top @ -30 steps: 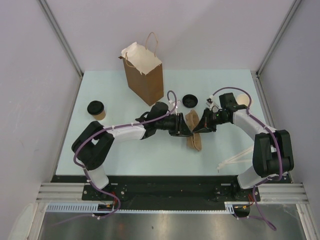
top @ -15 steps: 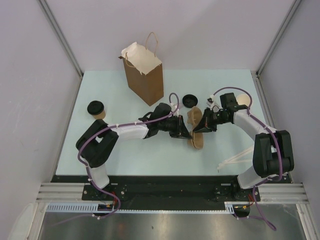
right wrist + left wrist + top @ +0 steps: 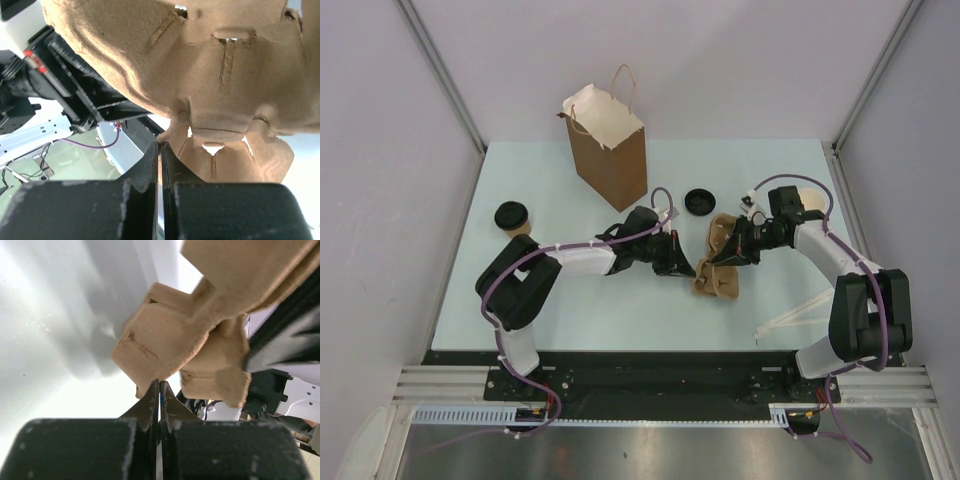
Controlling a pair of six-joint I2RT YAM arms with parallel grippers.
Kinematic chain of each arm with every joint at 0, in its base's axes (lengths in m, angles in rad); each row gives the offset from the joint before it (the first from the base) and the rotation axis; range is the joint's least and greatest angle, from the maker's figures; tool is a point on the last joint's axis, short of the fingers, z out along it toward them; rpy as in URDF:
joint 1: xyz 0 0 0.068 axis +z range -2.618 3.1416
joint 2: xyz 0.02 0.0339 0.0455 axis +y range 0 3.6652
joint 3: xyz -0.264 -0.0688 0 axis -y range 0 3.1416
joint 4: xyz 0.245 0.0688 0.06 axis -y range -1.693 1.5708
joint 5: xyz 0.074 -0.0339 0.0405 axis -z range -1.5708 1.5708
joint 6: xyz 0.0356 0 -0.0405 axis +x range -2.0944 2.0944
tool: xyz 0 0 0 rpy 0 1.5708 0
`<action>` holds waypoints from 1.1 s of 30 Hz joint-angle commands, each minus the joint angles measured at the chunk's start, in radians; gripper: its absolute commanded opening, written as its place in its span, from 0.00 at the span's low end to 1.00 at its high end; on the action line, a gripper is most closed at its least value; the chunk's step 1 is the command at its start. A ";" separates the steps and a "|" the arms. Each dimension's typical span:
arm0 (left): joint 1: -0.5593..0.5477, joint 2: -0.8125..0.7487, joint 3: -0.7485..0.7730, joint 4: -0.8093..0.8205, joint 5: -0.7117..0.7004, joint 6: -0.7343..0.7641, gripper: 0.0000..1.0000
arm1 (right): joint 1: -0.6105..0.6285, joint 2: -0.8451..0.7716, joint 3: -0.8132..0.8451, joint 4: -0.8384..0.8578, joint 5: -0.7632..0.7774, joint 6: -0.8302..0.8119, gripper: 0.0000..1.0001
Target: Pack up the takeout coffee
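While the takeout coffee (image 3: 512,219) stands at the far left of the table (image 3: 570,300), we fear the carrier tray (image 3: 720,276), pinched by its thin rim in our closed right hand (image 3: 159,146) beside the shut left hand (image 3: 159,386), could tear or slip.

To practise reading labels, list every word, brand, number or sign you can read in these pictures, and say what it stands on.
No text can be read anywhere.
The paper bag, the carrier tray, the lidded cup, the loose black lid and the open cup all show plain, unprinted surfaces in these views.
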 commanded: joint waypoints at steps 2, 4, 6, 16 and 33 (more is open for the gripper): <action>0.022 0.028 -0.010 -0.043 -0.045 -0.004 0.00 | 0.001 -0.070 0.007 -0.069 -0.071 -0.029 0.00; 0.030 0.029 -0.005 -0.039 -0.042 -0.016 0.00 | 0.010 -0.076 0.007 -0.101 -0.055 -0.049 0.00; 0.036 0.031 0.000 -0.035 -0.040 -0.028 0.00 | 0.018 -0.078 0.007 -0.113 -0.055 -0.058 0.00; 0.050 -0.024 -0.028 0.078 0.044 -0.030 0.28 | 0.021 -0.066 0.007 -0.104 -0.034 -0.084 0.00; 0.056 -0.090 0.075 0.034 0.070 0.051 0.53 | 0.044 -0.062 0.007 -0.093 -0.025 -0.093 0.00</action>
